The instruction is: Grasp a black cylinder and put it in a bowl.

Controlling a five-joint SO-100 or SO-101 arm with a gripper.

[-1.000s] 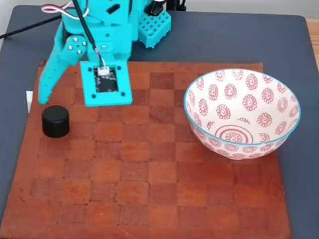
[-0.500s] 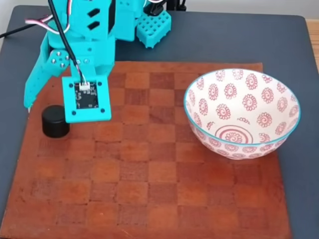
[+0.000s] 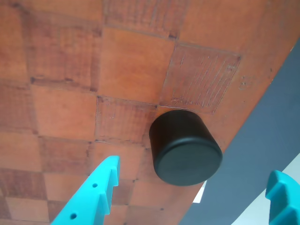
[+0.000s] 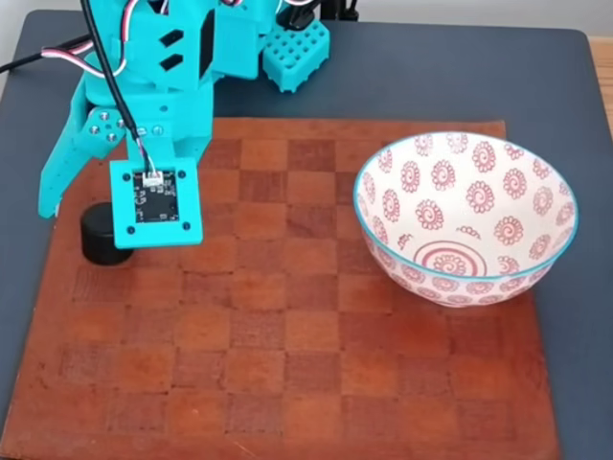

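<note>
The black cylinder [image 4: 96, 240] stands upright at the left edge of the wooden checkered board [image 4: 287, 326]; the arm's wrist camera block covers its right side in the fixed view. In the wrist view the black cylinder [image 3: 185, 147] sits on a square near the board's edge. My teal gripper [image 3: 194, 168] hangs above it, open, with one finger [image 3: 96, 194] to its left and the other finger [image 3: 283, 199] far to its right, neither touching it. In the fixed view the gripper [image 4: 84, 213] is over the cylinder. The white bowl [image 4: 431, 216] with red spirals sits empty at the right.
The board lies on a dark grey table mat [image 4: 431, 77]. The arm's teal base [image 4: 292, 48] stands behind the board at the top. A white patch [image 3: 199, 194] shows on the mat just past the board's edge near the cylinder.
The arm has swung left and come down over the cylinder; its camera block now covers part of it. Cylinder and bowl have not moved.
</note>
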